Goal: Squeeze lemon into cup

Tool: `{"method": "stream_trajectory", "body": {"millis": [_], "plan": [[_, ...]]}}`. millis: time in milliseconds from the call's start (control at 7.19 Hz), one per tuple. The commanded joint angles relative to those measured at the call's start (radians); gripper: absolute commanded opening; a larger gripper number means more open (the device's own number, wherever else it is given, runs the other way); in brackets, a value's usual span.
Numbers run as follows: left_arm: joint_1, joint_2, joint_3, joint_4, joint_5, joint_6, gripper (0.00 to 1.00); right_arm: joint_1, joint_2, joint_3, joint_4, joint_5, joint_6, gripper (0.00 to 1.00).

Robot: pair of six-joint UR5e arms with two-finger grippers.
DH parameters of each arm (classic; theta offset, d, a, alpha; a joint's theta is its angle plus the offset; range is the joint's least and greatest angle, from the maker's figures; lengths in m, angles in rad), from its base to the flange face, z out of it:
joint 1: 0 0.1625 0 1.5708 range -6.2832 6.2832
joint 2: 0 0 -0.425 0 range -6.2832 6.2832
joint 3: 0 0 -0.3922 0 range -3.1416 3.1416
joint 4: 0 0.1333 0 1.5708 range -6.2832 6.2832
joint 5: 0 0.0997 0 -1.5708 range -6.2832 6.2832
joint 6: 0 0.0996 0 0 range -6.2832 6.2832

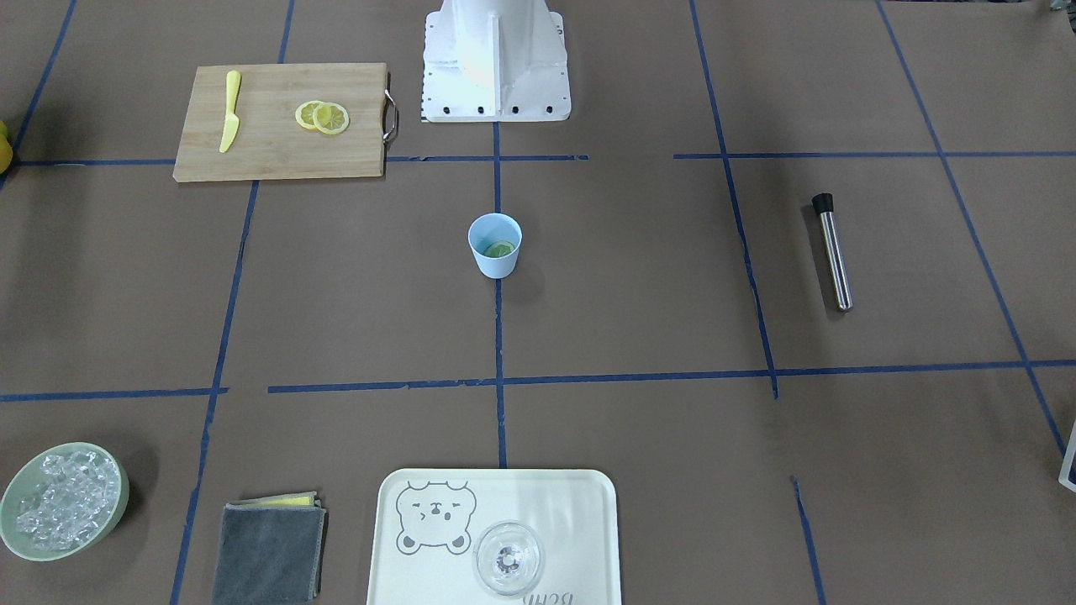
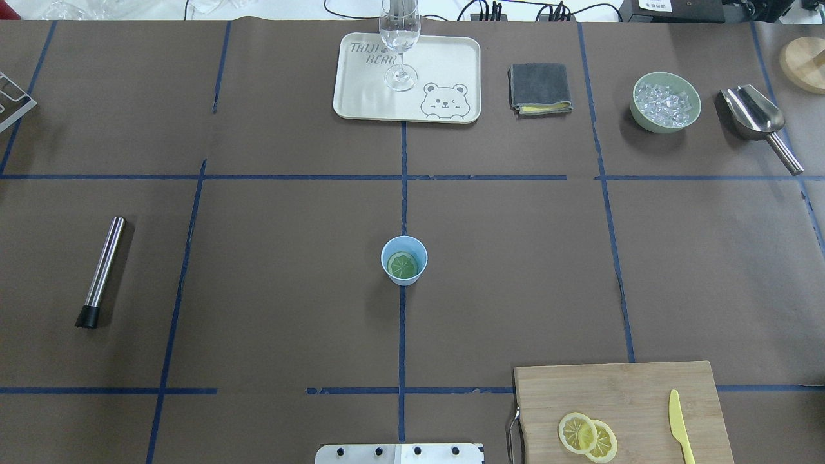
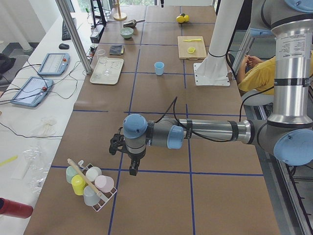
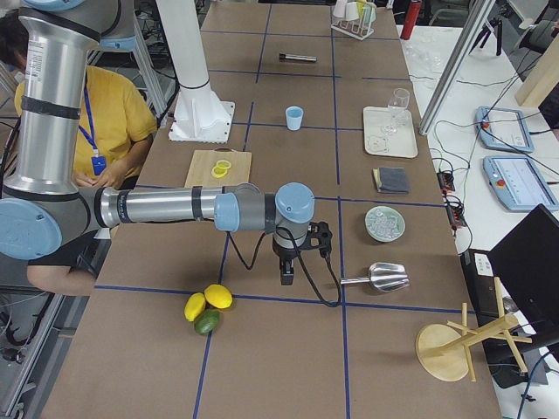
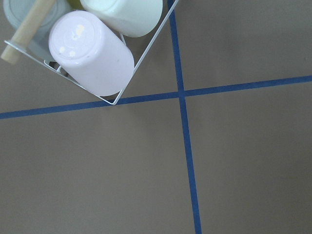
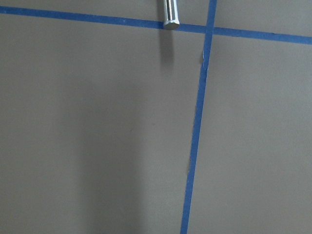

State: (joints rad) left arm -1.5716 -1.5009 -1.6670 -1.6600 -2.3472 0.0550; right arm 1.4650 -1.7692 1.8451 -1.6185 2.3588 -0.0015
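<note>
The pale blue cup (image 1: 494,260) stands at the table's middle, also in the overhead view (image 2: 389,270). A round slice (image 2: 403,264) lies inside it and looks greenish. Two yellow lemon slices (image 1: 322,117) overlap on the wooden cutting board (image 1: 277,155), also in the overhead view (image 2: 586,435). My left gripper (image 3: 133,169) hangs far off by a cup rack; it shows only in the exterior left view, so I cannot tell its state. My right gripper (image 4: 286,275) hangs over bare table near a metal scoop; it shows only in the exterior right view, so I cannot tell its state.
A yellow knife (image 2: 677,425) lies on the board. A steel muddler (image 2: 103,270), a bear tray (image 2: 361,96) with a clear glass (image 2: 399,38), a grey cloth (image 2: 540,87), a green ice bowl (image 2: 666,102) and a scoop (image 2: 757,119) surround the middle. Whole lemons (image 4: 210,301) lie near the right arm.
</note>
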Motion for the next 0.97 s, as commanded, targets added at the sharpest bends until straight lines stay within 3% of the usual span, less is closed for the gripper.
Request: {"method": "stream_trajectory", "body": {"millis": [0,835], "plan": [[0.013,0.001,-0.002,-0.009,0.002,-0.02,1.0,0.002,-0.003,0.0,0.0,0.0,0.0,1.0],[0.027,-0.009,-0.014,-0.041,0.002,-0.021,1.0,0.002,-0.001,0.003,0.009,0.0,0.0,1.0]]}}
